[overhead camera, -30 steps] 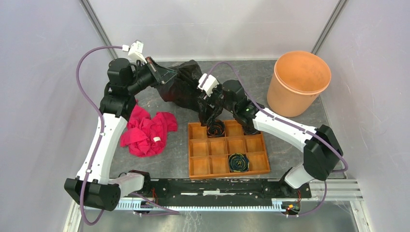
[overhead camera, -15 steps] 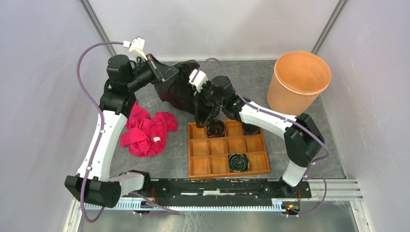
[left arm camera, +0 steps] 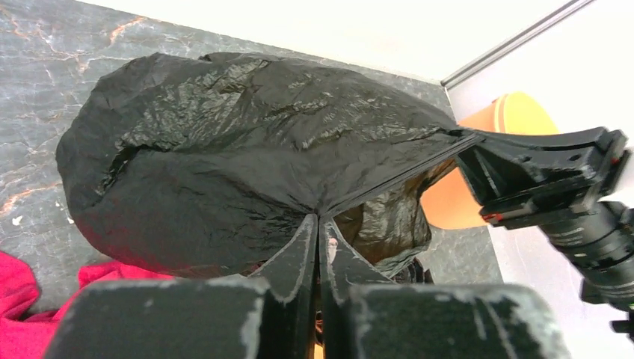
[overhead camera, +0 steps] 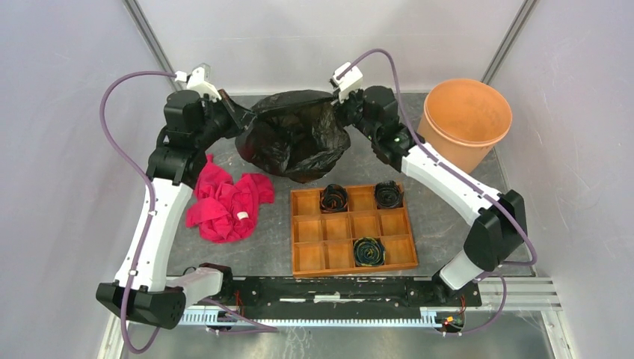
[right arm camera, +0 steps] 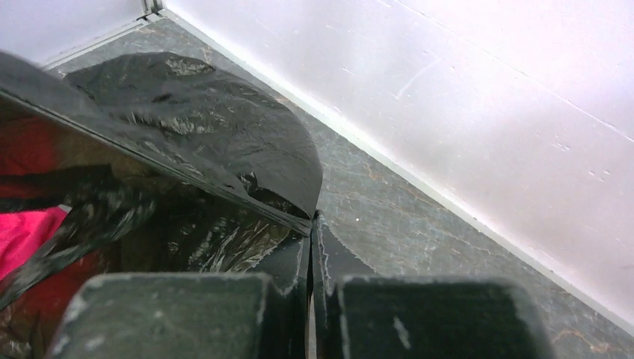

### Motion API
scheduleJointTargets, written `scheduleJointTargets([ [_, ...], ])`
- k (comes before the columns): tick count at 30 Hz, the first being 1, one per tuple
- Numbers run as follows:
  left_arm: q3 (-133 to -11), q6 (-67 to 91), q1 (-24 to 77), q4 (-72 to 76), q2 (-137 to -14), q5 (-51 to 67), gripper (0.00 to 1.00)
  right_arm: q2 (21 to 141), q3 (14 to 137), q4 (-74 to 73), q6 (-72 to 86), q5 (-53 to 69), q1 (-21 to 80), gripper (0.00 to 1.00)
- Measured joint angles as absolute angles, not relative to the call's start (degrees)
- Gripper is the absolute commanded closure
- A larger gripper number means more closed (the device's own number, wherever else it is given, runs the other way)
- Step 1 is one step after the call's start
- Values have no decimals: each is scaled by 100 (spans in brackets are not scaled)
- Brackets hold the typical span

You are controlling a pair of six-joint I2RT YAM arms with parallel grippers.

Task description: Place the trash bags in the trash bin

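The trash bag (overhead camera: 295,138), glossy crinkled black film, hangs stretched above the table's back between both grippers. My left gripper (overhead camera: 245,120) is shut on the bag's left edge; in the left wrist view the jaws (left arm camera: 319,218) pinch the film of the bag (left arm camera: 247,149). My right gripper (overhead camera: 334,102) is shut on the bag's right edge, and in the right wrist view its jaws (right arm camera: 312,218) close on a taut fold of the bag (right arm camera: 194,127). The trash bin (overhead camera: 467,127), a pale orange bucket, stands upright at the back right, apart from the bag.
A crumpled red cloth (overhead camera: 224,198) lies left of centre under the left arm. A compartmented wooden tray (overhead camera: 329,228) sits in the near middle with dark coils (overhead camera: 368,250) in three cells. Pale walls close in the back and sides.
My right gripper shut on the bag near the tray, then rose and swung back-right, pulling the bag taut and spread between both grippers. The left gripper kept its hold and shifted slightly.
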State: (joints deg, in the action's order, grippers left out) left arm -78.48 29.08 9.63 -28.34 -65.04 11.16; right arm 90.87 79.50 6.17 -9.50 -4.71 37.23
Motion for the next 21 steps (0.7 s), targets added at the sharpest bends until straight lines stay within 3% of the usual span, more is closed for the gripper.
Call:
scheduleJointTargets([
  [5, -8586, 2980, 950, -3114, -6989, 1258, 60, 9126, 8643, -237, -611, -217, 3562, 100],
  [9, -9161, 3205, 913, -3074, -7485, 1664, 25, 9196, 9056, -652, -338, -209, 3494, 100],
  [12, -9142, 3280, 913, -3264, -7500, 1708, 17, 9290, 9406, -1048, -161, -261, 3409, 100],
  [21, -7612, 3402, 1017, -3083, -5784, 2241, 11, 9345, 9640, -1472, 414, -438, 2956, 100],
])
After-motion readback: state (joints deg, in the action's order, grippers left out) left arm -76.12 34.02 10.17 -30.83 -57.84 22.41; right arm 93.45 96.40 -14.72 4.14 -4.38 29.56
